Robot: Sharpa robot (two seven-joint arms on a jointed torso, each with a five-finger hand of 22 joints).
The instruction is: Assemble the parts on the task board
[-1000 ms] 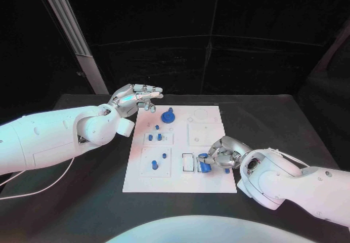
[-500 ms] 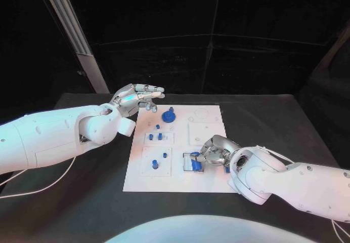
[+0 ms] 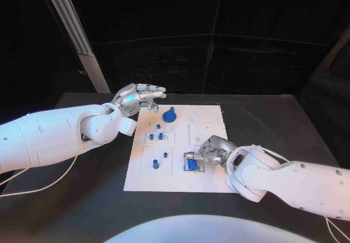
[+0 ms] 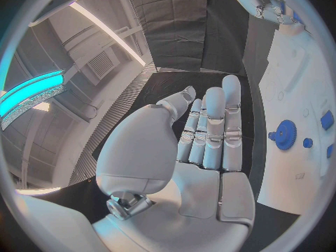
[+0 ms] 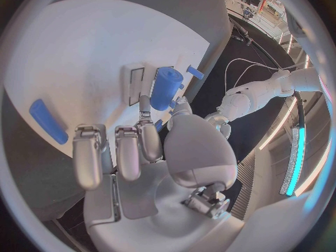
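**Inspector:** While the right hand [image 3: 207, 155] sits low over the near-right part of the task board [image 3: 138, 183], what does it carry?

**Assessor:** It pinches a blue cylinder [image 5: 165, 88] between thumb and one finger, the rest of its fingers half-curled beside it. In the head view the cylinder [image 3: 191, 163] is at the rectangular slots [image 3: 189, 162] outlined on the board, at about four o'clock from the board's centre. I judge it is held by its near end so the far end is free to enter a seat. Whether it already touches the board I cannot tell.

**Inspector:** And the left hand [image 3: 140, 96]?

**Assessor:** Released: fingers straight and side by side, nothing in the palm, as the left wrist view [image 4: 203, 145] shows. It hovers off the board's far-left corner, at about eleven o'clock, likely parked there to keep the working area unobstructed.

**Inspector:** Other parts?

**Assessor:** A blue gear [image 3: 169, 117] stands at twelve o'clock from centre. Small blue pegs [image 3: 155, 135] stand in the left-hand panels, one lower peg [image 3: 155, 163] at about eight o'clock. A loose blue bar [image 5: 47, 121] lies flat on the board close to the right hand.

**Inspector:** Progress?

**Assessor:** Partway, in my judgement; the insertion in hand needs alignment with its slot.
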